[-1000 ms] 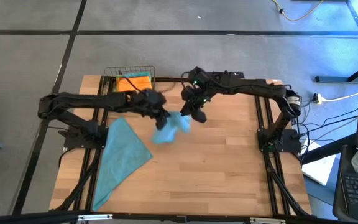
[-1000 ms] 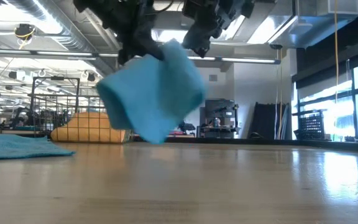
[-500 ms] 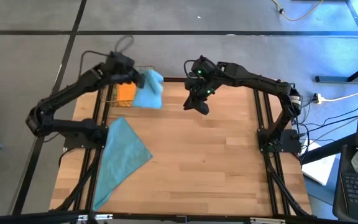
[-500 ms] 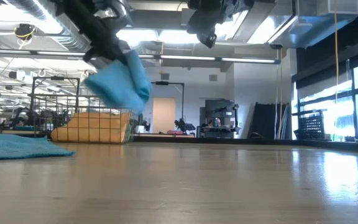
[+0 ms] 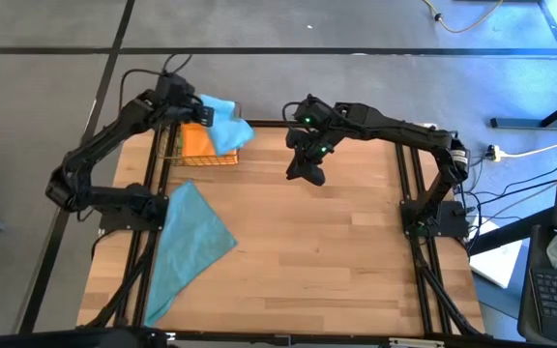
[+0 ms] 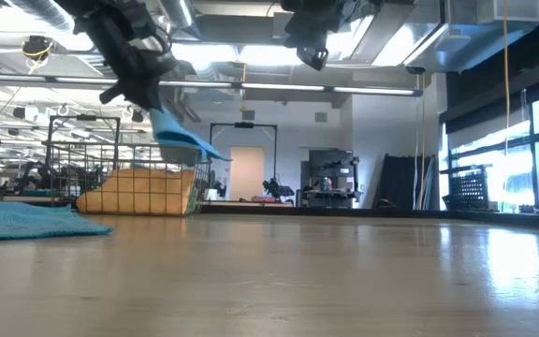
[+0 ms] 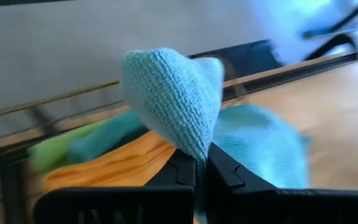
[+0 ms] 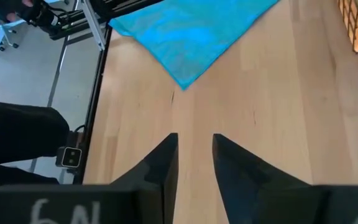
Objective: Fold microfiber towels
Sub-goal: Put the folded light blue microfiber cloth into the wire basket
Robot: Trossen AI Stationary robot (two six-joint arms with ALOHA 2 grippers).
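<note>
Over the wire basket [image 5: 206,135] at the table's far left corner, the left gripper [image 5: 193,104] pinches a folded teal towel [image 5: 222,123] between pressed-together fingers [image 7: 180,171]. Its wrist view alone shows an orange towel [image 7: 114,165] and a lime one [image 7: 58,148] lying underneath. The right gripper [image 5: 307,174] hangs empty above mid-table, fingers [image 8: 160,163] slightly parted. Another teal towel [image 5: 190,244] lies flat on the wooden table [image 5: 327,261]. The low view shows a workshop behind.

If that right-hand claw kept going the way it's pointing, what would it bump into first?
Probably the bare wooden table: the right gripper, open and empty, points down at it. The flat teal towel lies farther ahead, though depth is hard to judge.
</note>
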